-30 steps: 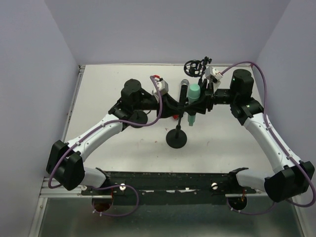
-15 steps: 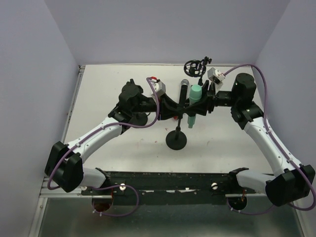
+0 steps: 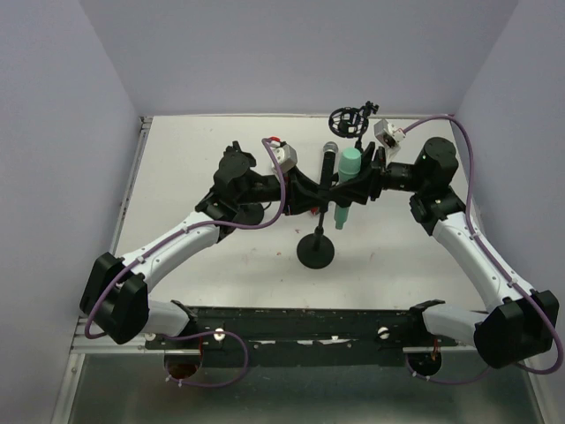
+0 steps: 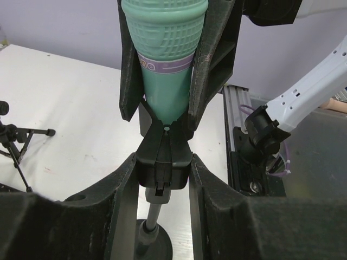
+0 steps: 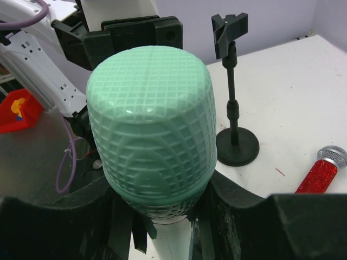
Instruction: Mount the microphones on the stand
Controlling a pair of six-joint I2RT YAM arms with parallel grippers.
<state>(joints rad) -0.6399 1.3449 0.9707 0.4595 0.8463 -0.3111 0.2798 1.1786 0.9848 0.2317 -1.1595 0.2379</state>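
The stand (image 3: 316,250) has a round black base and a thin pole. My left gripper (image 3: 316,196) is shut on its black clip (image 4: 162,162), which fills the gap between the fingers of the left gripper (image 4: 162,173). My right gripper (image 3: 351,185) is shut on the mint-green microphone (image 3: 350,163), head up. The microphone's tapered lower end (image 4: 165,92) sits in the clip's open V. In the right wrist view the green mesh head (image 5: 152,124) looms above the right gripper (image 5: 162,214). The red microphone (image 5: 319,174) lies on the table. The black microphone (image 3: 328,159) shows just behind the grippers.
A second round-based stand (image 5: 234,145) with an empty clip stands beyond the green microphone. A small tripod with a ring mount (image 3: 351,119) stands at the far edge. Purple walls close in the table on three sides. A black rail (image 3: 300,322) runs along the near edge.
The right arm's upper joints have shifted slightly rightward and the green microphone's head has edged a little right. Both grips stay as they were.
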